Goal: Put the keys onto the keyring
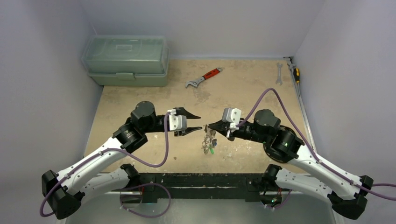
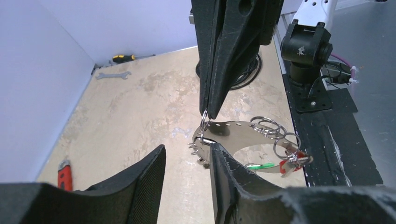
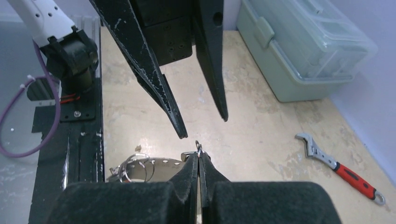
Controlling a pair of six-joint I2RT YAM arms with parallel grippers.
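Top external: beige tabletop [image 1: 243, 95], lavender walls [image 1: 42, 70], keyring [image 1: 208, 141] central.

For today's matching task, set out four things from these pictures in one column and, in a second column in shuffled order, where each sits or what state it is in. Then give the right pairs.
Column 1
1. toolbox
2. red-handled wrench
3. left tool
4. right tool

Column 2
A. shut on the keyring
B. lying flat toward the back, near the middle
C. open, jaws apart
D. back left corner

Pairs: 1-D, 2-B, 3-C, 4-A
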